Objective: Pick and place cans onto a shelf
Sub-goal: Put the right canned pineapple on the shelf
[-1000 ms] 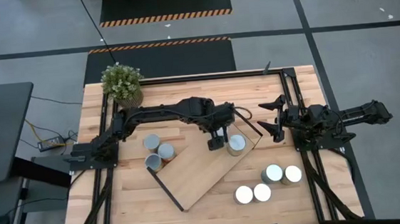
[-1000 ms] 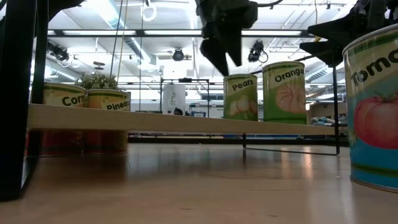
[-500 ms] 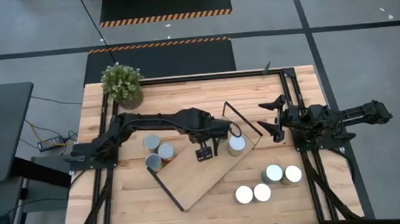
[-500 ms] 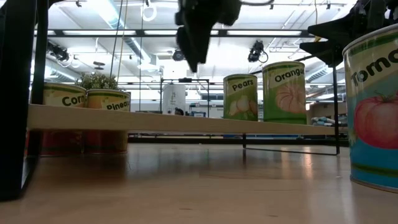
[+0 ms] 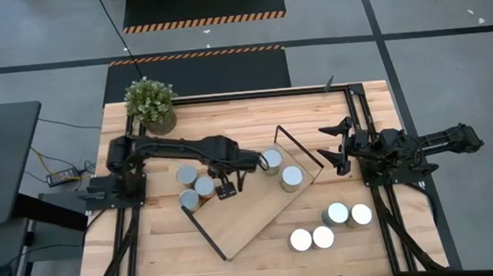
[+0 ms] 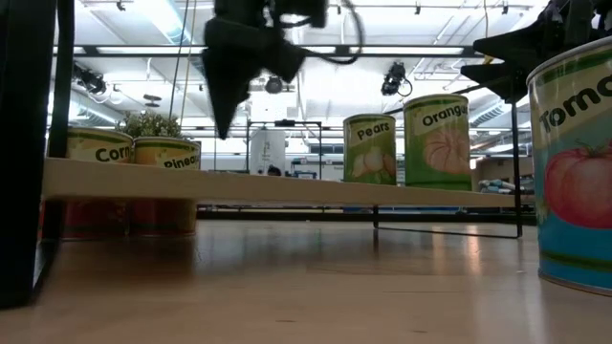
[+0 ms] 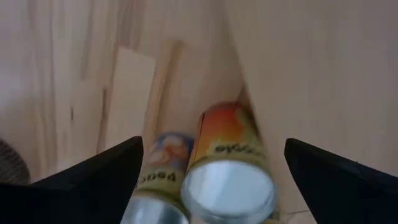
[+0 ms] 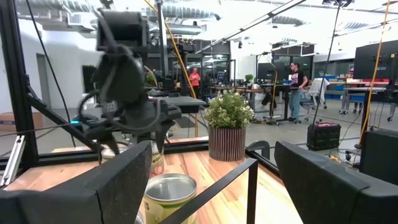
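Note:
The light-wood shelf (image 5: 252, 210) lies slantwise on the table. Two cans (image 5: 271, 160) (image 5: 292, 178) stand on their bases at its far right end; in the low view they are the Pears can (image 6: 370, 150) and the Orange can (image 6: 437, 141). Three cans (image 5: 194, 187) stand on the table by the shelf's left end. My left gripper (image 5: 227, 191) hangs open and empty above the shelf near those three; its wrist view looks down on two of them (image 7: 229, 174) between its spread fingers. My right gripper (image 5: 335, 149) is open and empty at the right.
Several more cans (image 5: 328, 226) stand on the table near the right front; one Tomato can (image 6: 574, 172) is close to the low camera. A potted plant (image 5: 150, 102) stands at the far left corner. Black wire frames (image 5: 296, 149) rise at the shelf's short ends.
My left gripper has gone from beside the cans on the shelf's right end toward the table's left, over the shelf, to a place near the three cans at the left. The cans have stayed where they were.

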{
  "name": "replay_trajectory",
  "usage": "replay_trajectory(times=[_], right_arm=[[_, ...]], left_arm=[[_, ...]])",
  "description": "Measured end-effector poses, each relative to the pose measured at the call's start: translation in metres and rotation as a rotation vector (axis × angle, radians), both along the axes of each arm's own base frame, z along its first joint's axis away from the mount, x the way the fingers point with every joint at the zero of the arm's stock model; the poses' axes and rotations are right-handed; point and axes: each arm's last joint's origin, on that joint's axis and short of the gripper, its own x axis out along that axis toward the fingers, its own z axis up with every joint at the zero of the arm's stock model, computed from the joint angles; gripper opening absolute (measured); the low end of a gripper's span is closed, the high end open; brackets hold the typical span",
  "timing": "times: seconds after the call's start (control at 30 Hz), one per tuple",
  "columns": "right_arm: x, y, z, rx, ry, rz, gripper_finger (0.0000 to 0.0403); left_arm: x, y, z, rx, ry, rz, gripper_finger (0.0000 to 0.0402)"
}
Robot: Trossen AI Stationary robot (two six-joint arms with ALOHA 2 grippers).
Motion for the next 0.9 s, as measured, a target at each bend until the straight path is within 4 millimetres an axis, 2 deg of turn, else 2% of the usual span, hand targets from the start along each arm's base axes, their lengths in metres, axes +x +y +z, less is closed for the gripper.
replay_trajectory(times=[0.2, 0.4, 0.67, 0.9], right_arm=[[0.0, 0.0, 0.0, 0.0, 0.0, 0.0, 0.0347], [0.0, 0.0, 0.0, 0.0, 0.0, 0.0, 0.0347], [0.0, 0.0, 0.0, 0.0, 0.0, 0.0, 0.0347], [0.0, 0.0, 0.0, 0.0, 0.0, 0.0, 0.0347]], left_arm=[[-0.024, 0.005, -0.002, -0.031, -0.092, 0.042, 0.0396], [-0.033, 0.004, -0.008, -0.034, -0.196, 0.049, 0.0396], [-0.042, 0.001, -0.029, -0.047, -0.142, 0.04, 0.0396], [-0.048, 0.001, -0.039, -0.067, -0.098, 0.04, 0.0396]])
